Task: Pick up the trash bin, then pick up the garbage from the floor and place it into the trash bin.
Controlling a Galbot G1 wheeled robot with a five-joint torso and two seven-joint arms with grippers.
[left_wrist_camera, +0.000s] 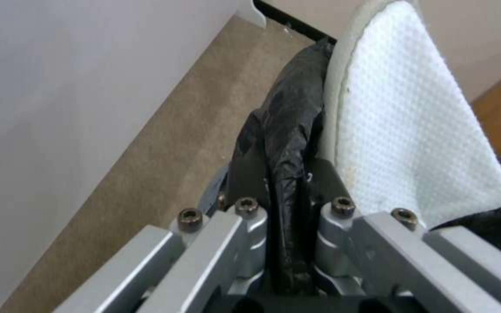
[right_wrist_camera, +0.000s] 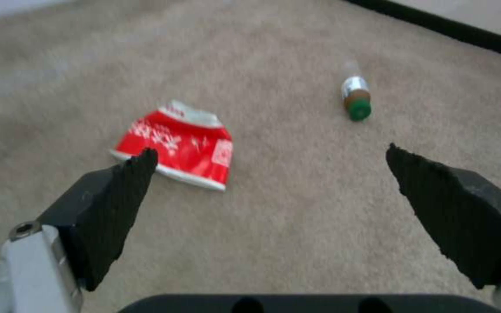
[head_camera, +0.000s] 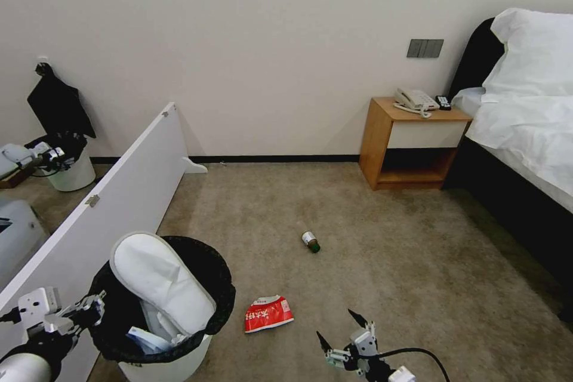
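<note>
Two pieces remain on the carpet: your packet (head_camera: pixel 268 313), flat beside the bin (head_camera: pixel 167 364), and the bottle (head_camera: pixel 310 242) farther out. The packet looks light, thin and crinkly; you'd likely do best pinching a raised edge, since its flat face gives no purchase. The bottle seems stiff and may roll. Your right gripper (head_camera: pixel 345 332) hovers low near the packet, jaws spread wide, empty. Your left gripper (left_wrist_camera: pixel 285 243) clamps the bin's bagged rim, a slipper (head_camera: pixel 160 283) sticking out.
</note>
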